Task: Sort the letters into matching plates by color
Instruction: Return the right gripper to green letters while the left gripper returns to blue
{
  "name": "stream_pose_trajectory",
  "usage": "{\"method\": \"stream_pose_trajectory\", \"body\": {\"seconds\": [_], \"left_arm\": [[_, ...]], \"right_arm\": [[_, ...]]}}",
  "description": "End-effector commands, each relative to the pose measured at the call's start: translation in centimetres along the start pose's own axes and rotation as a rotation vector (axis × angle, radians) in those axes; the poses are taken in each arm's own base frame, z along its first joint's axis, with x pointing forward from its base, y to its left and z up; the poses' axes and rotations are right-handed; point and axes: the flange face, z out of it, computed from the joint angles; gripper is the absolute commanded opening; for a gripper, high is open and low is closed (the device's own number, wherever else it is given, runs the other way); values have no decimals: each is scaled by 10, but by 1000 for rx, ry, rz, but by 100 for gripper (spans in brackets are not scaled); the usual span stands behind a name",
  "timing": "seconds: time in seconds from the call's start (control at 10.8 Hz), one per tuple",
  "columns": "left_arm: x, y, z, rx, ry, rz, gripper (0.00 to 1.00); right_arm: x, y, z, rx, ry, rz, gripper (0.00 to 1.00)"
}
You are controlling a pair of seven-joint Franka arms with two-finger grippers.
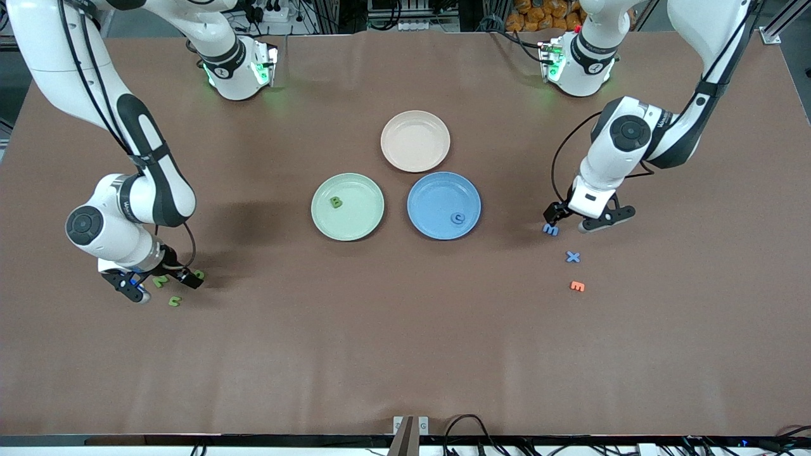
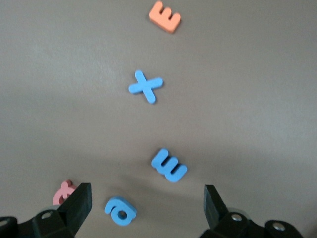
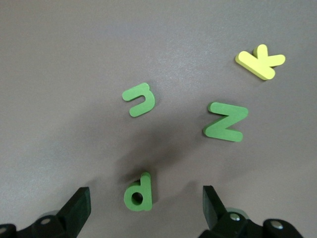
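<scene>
Letters first: you've got green B in the mint green plate and blue C in the blue plate. Both plates sit mid-bench, side by side, with the green one toward the right arm's end. The beige-pink plate sits just beside them, farther from the front camera.

Your left pincer is raised over the bench toward the left arm's end, fingers spread wide, gripping nothing. In the left wrist view, blue a lies between its fingers and blue m is just beside it. Blue X and the orange E lie further out, well apart from each other. A pink letter peeks out beside one finger; you can't read which letter it is. In the front view, m, X and E run in a line toward the front camera.

Your right pincer is low over the bench at the right arm's end, also spread wide and holding nothing. Green P lies flat between its fingers, not touching either. Green U and green N lie near it, and the yellow K is beside N.
</scene>
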Motion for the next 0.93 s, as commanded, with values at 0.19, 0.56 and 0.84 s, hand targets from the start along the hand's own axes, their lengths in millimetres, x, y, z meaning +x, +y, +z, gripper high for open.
{"method": "stream_pose_trajectory", "body": {"seconds": [0.19, 0.56, 0.84], "left_arm": [[-40, -7, 11, -45, 25, 103, 100], [-50, -6, 23, -28, 43, 334, 100], [-40, -37, 40, -2, 51, 438, 100]], "right_arm": [[5, -20, 16, 46, 4, 45, 100], [3, -23, 19, 45, 1, 41, 100], [3, -21, 21, 43, -1, 39, 95]]}}
